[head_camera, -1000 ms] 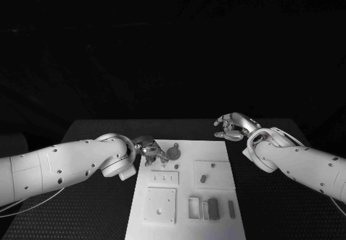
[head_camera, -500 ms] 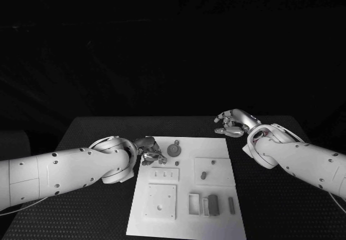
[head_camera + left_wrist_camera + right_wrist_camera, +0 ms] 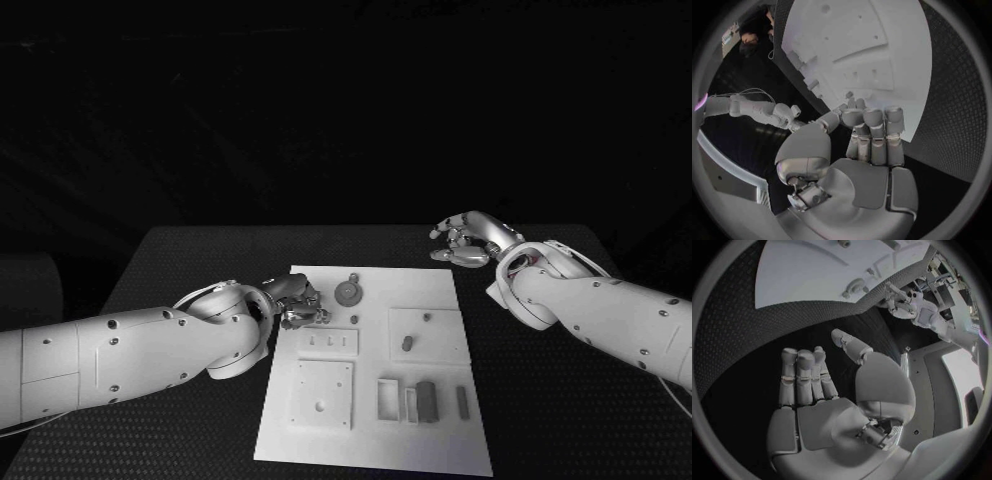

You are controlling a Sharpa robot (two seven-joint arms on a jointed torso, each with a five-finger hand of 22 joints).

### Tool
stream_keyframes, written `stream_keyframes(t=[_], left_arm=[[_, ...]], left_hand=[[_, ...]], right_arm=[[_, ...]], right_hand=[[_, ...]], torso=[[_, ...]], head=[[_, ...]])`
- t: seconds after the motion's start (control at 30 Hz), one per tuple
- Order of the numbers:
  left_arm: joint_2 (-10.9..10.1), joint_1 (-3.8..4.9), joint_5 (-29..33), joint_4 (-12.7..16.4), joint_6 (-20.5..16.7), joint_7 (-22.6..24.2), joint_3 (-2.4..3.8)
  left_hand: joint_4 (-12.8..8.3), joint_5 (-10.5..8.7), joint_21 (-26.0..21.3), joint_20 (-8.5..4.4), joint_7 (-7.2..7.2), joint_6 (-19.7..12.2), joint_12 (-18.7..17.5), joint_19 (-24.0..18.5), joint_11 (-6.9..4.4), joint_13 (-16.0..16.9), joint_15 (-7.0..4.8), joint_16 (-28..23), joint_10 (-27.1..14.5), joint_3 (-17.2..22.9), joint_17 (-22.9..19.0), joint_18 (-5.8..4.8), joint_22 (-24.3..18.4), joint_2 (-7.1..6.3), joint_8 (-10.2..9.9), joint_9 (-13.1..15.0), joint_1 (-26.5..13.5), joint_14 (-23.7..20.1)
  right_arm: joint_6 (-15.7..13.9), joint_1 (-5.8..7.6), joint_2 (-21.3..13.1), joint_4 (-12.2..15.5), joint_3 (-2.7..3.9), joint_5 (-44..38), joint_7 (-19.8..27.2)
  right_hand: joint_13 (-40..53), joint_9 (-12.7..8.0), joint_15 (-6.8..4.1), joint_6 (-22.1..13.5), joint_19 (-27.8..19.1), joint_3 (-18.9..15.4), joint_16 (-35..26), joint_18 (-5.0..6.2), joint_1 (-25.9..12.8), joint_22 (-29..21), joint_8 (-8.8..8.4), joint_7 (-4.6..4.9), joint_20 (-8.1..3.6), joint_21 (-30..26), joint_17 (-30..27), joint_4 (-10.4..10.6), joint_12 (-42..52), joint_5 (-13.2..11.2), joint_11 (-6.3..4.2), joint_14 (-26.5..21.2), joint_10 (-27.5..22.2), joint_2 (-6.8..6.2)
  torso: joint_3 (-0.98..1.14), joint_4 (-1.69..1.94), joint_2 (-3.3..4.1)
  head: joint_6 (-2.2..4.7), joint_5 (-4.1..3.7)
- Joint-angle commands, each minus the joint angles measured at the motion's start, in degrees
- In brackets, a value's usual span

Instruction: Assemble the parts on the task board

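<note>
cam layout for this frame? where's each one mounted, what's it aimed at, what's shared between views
Head view: on the robot's head, looking down at the black table and task board; both arms enter, left hand and right hand.
Left wrist view: behind the left hand, facing the task board.
Right wrist view: behind the right hand, facing table and board.
Shared: the task board appears in all three views; the left hand also shows in the right wrist view.

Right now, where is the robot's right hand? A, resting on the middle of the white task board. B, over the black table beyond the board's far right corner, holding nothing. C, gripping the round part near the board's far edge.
B: in the head view the right hand sits over the black table past the task board, fingers empty.
</note>
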Motion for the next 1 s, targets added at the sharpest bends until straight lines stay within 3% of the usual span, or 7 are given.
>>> stream_keyframes(t=[0.03, 0.17, 0.37, 0.87, 0.93, 1.0], left_arm=[[0.1, -0.6, -0.8, 0.1, -1.4, -0.8, 0.01], [0.4, -1.09, -0.1, -0.2, -0.5, -1.0, 0.01], [0.9, -1.63, 0.7, -0.4, 1.2, -1.7, 0.01], [2.0, -2.66, 0.3, -1.0, 2.1, -2.1, 0.02], [2.0, -2.66, 0.0, -1.1, 2.3, -2.2, 0.02], [2.0, -2.66, -0.1, -1.2, 2.5, -2.3, 0.02]], left_hand=[[0.5, 0.15, 0.4, -6.38, -2.52, 3.2, 0.1, -0.1, -0.17, -0.1, -2.1, 0.3, -0.5, 0.1, -0.2, 0.69, 0.7, -0.27, -0.1, 0.1, 0.3, 1.7], [0.8, 0.47, 0.7, -6.43, -2.82, 4.3, 0.2, -0.4, -0.45, -0.1, -2.26, 0.6, -0.4, 0.0, -0.5, 0.65, 0.6, -0.61, 0.2, 0.2, 0.3, 1.7], [1.2, 0.74, 1.0, -6.42, -3.32, 6.0, 0.5, -1.0, -0.92, -0.1, -2.4, 1.2, -0.4, -0.2, -0.9, 0.55, 0.4, -0.71, 0.7, 0.5, -0.2, 1.5], [0.7, 2.2, 1.6, -6.52, -4.0, 7.6, 1.1, -1.6, -1.58, -0.1, -2.52, 2.3, -0.5, -0.6, -1.5, 0.49, 0.2, -0.07, 1.5, 1.1, -1.1, 1.3], [0.4, 4.18, 1.8, -6.54, -4.27, 8.4, 1.4, -1.6, -1.78, 0.0, -2.52, 2.8, -0.3, -0.6, -1.5, 0.48, 0.2, 0.06, 2.0, 1.3, -1.4, 1.5], [0.1, 4.65, 2.0, -6.59, -4.33, 8.4, 1.6, -1.6, -1.89, 0.1, -2.54, 3.1, -0.3, -0.7, -1.6, 0.5, 0.1, 0.28, 2.1, 1.4, -1.7, 1.5]], right_arm=[[0.8, 0.0, 0.0, 0.1, 0.03, 0.2, 0.6], [1.0, 0.0, 0.0, 0.1, 0.03, 0.2, 0.5], [1.1, 0.0, 0.1, 0.1, 0.03, 0.2, 0.5], [1.3, 0.0, 0.1, 0.2, 0.03, 0.2, 0.5], [1.4, 0.0, 0.1, 0.2, 0.03, 0.2, 0.4], [1.4, 0.0, 0.1, 0.2, 0.03, 0.2, 0.4]], right_hand=[[-0.1, -0.1, 0.02, 0.0, -0.2, -0.1, -0.2, 0.98, -0.5, -0.1, -0.08, 0.41, 0.09, -0.2, -0.1, 0.2, 0.2, 0.3, 0.1, -0.4, -0.4, 0.27], [-0.1, -0.1, 0.03, 0.0, -0.2, -0.1, -0.2, 0.98, -0.5, -0.1, -0.08, 0.41, 0.1, -0.2, -0.1, 0.2, 0.3, 0.3, 0.1, -0.4, -0.4, 0.29], [-0.1, -0.1, 0.03, 0.0, -0.2, -0.1, -0.2, 0.98, -0.6, -0.1, -0.08, 0.41, 0.12, -0.2, -0.1, 0.1, 0.3, 0.4, 0.11, -0.5, -0.5, 0.33], [-0.3, -0.1, 0.03, 0.0, -0.3, -0.2, -0.2, 0.98, -0.8, -0.1, -0.05, 0.42, 0.15, -0.2, -0.2, 0.1, 0.4, 1.1, 0.11, -0.5, -0.5, 0.51], [-0.3, -0.2, 0.03, 0.0, -0.3, -0.2, -0.2, 0.98, -0.8, -0.1, -0.05, 0.42, 0.16, -0.1, -0.2, 0.1, 0.4, 1.4, 0.11, -0.5, -0.5, 0.57], [-0.4, -0.2, 0.03, 0.0, -0.3, -0.3, -0.1, 0.98, -0.9, -0.1, -0.04, 0.41, 0.16, -0.1, -0.2, 0.0, 0.5, 1.6, 0.11, -0.5, -0.5, 0.61]], torso=[[0.05, -0.04, 0.03], [-0.06, -0.05, 0.06], [0.02, -0.18, 0.06], [-0.06, -0.09, 0.08], [-0.08, -0.07, 0.07], [-0.08, -0.07, 0.04]], head=[[-0.15, 0.08], [-0.3, 0.0], [-0.6, 0.02], [-0.83, -0.27], [-0.89, -0.34], [-0.97, -0.42]])
